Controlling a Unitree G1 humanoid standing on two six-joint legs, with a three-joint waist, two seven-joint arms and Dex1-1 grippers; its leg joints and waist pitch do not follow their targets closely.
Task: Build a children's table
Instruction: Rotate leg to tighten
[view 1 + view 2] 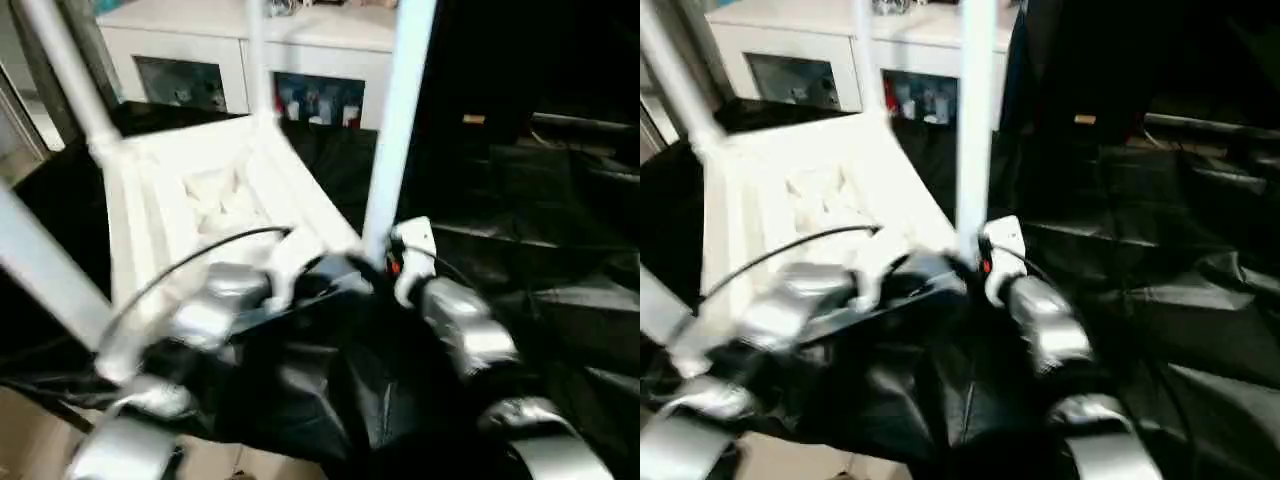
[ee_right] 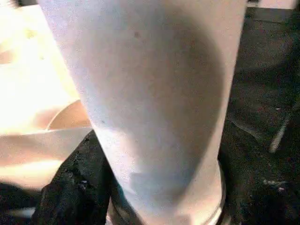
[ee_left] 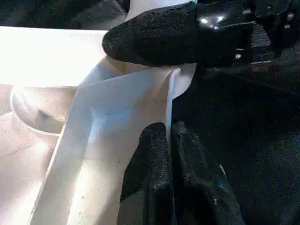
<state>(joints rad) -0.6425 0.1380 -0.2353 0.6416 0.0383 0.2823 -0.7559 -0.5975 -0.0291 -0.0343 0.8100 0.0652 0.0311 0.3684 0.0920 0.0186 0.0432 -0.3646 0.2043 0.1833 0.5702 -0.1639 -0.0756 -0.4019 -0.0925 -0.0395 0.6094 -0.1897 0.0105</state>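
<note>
Fingers of the left hand (image 3: 171,140) lie pressed together, their tips against the rim wall of the children's table (image 1: 200,190) near one corner. Across that corner, the right hand (image 1: 385,262) wraps the base of a table leg (image 1: 398,120); one black finger (image 3: 154,35) curls round the tube just above the socket, and the right wrist view puts the leg (image 2: 150,93) tight between the spread fingers, so the grasp sits on the leg itself. The white table lies upside down on the black-draped bench (image 1: 540,250), its ribbed underside facing up and its legs rising from the corners. A white cabinet (image 1: 250,70) with glass doors stands beyond the bench.
</note>
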